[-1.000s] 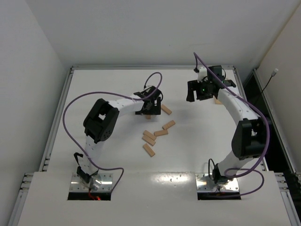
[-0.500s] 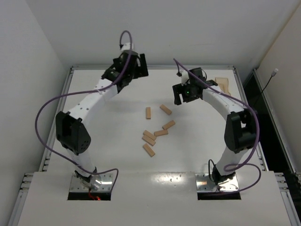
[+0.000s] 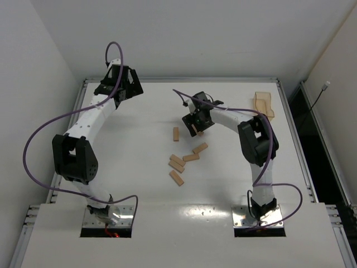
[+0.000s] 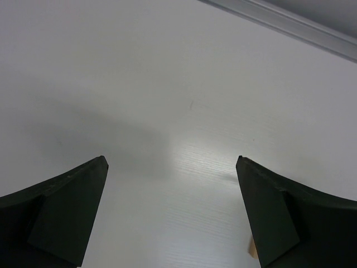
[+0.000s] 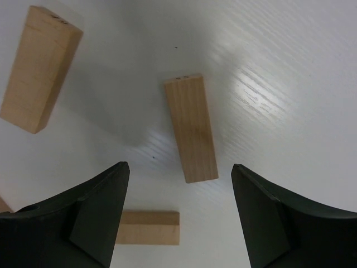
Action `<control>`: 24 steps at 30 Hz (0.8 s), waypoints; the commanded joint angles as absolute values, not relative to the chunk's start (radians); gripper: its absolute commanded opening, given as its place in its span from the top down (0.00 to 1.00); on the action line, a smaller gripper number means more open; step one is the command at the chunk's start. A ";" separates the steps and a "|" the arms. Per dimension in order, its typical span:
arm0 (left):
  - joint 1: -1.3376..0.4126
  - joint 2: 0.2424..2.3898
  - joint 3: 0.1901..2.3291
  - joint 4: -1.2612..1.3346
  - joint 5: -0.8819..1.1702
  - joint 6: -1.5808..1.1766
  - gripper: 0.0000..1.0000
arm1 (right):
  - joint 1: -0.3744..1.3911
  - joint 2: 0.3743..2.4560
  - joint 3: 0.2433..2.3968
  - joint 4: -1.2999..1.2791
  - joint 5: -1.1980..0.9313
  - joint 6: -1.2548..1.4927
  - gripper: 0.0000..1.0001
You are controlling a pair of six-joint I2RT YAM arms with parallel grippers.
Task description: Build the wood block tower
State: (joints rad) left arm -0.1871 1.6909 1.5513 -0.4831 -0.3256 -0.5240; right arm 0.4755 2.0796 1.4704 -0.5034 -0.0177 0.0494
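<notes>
Tan wood blocks, right gripper wide, empty

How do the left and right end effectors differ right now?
The left end effector is near the far left corner of the table, away from the wood blocks; the right end effector is over them. The left one's opening shows mostly tabletop; the right one's frames a block. Both are open and hold nothing.

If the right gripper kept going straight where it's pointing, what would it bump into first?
Probably the wood block lying on the table right below its open jaws. The right gripper points down at it. How high above the block it hangs is hard to tell.
</notes>
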 commanded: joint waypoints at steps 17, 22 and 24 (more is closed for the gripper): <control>-0.138 1.655 1.554 -0.442 -0.212 -0.552 0.00 | 0.477 2.267 1.695 -0.607 -0.002 -0.064 0.43; -0.129 1.655 1.554 -0.442 -0.199 -0.563 0.00 | 0.468 2.278 1.695 -0.637 -0.002 -0.043 0.87; -0.129 1.655 1.554 -0.442 -0.199 -0.572 0.00 | 0.468 2.267 1.695 -0.669 -0.002 -0.023 1.00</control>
State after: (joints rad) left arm -0.1375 1.6844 1.5444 -0.4690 -0.2127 -0.5491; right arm 0.4732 2.2490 1.6779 -0.5957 -0.0029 -0.0483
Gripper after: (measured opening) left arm 0.996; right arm 0.106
